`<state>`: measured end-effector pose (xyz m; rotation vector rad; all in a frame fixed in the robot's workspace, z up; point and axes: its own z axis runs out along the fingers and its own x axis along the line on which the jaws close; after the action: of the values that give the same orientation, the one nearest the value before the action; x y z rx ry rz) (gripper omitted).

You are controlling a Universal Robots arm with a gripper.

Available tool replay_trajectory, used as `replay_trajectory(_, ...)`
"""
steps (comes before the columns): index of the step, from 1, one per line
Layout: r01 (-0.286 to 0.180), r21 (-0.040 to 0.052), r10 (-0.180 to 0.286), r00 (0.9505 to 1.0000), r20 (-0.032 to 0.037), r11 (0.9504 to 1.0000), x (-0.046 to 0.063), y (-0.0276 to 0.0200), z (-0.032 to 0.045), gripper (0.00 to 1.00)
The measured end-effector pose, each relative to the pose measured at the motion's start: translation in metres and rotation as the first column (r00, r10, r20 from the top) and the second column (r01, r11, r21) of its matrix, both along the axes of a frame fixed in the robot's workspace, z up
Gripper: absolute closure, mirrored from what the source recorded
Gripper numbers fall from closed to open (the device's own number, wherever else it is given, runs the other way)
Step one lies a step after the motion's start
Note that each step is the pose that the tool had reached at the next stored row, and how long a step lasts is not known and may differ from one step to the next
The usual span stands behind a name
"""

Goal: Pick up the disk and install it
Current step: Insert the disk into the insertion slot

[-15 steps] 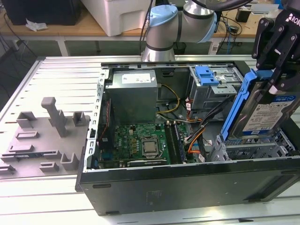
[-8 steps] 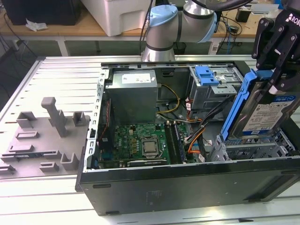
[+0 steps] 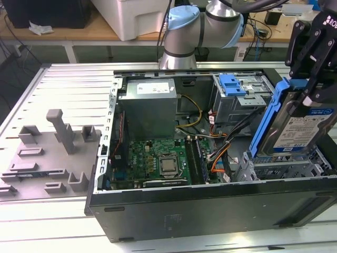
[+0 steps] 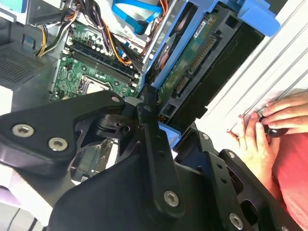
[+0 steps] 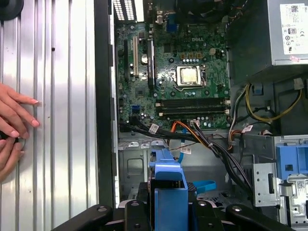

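1 disk (image 3: 297, 129), tilted on edge, clamped in end effector (image 3: 310, 87), just above drive cage (image 3: 284, 168) at exterior view's right of 1 open PC case (image 3: 210, 211). First wrist view: 2 hands (image 5: 17, 108) on bench (image 5: 57, 72). Second wrist view: disk's green circuit board (image 4: 192, 62).

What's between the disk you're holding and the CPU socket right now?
In the exterior view, the memory slots and a bundle of cables lie between the disk and the CPU socket.

Arm (image 3: 202, 23): joints at top centre of the exterior view. Claw (image 3: 310, 90): upper right of frame, pointing down, clamped on the disk (image 3: 303, 129), held upright and slightly tilted.
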<state>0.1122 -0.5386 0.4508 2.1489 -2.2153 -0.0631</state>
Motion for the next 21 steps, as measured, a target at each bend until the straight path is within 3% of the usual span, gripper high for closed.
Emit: replay_trajectory(21, -0.029, -0.0001, 0.029, 0.9996, -0.0005, 0.9996, -0.0007, 0.0001, -0.0031, 0.63)
